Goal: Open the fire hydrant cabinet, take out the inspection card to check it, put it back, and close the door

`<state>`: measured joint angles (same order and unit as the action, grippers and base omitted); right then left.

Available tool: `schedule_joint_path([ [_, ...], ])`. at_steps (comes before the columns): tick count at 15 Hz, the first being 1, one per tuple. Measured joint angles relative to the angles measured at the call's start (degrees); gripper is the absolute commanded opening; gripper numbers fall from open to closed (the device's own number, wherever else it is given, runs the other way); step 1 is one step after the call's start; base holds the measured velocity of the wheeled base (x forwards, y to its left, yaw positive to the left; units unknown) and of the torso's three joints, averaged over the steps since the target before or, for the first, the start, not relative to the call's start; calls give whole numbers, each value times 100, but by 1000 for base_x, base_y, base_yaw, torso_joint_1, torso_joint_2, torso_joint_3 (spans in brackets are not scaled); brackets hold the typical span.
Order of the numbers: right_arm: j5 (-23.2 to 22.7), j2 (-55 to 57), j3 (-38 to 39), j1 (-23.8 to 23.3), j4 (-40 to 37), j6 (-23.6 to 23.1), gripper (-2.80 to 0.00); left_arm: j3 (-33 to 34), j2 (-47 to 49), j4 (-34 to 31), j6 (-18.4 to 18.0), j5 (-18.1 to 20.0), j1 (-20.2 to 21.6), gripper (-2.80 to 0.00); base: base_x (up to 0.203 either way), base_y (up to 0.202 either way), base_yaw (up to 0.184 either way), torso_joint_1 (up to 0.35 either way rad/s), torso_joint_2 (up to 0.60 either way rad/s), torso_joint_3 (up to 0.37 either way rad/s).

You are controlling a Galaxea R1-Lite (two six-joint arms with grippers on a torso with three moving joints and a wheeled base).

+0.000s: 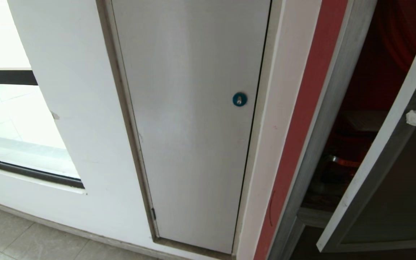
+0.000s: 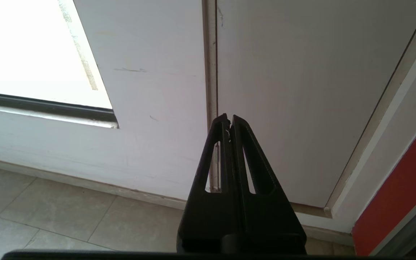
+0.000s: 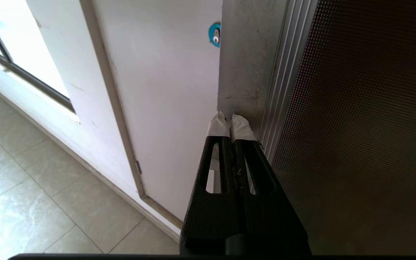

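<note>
White wall with narrow white door, blue lock; bright window left of door; beige tile floor below.

no readable txt, labels or nos. anywhere; white door blank, blue lock unmarked.

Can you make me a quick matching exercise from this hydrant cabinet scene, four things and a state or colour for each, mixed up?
Things:
1. door
2. round lock
3. right gripper
4. left gripper

States:
A. shut, bare black tips, away from the cabinet
B. blue
C. swung partly open
D. shut, white-taped tips at the door's silver frame

Pairs: 1-C, 2-B, 3-D, 4-A
</note>
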<state>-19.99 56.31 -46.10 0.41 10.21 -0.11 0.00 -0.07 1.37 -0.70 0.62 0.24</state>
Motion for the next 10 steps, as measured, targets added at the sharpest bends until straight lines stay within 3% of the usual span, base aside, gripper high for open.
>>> schedule_joint_path([
  [10,448,1388,-399,0,669,29,-280,0,0,0,1,0,-1,-280,0,0,0,0,0,0],
])
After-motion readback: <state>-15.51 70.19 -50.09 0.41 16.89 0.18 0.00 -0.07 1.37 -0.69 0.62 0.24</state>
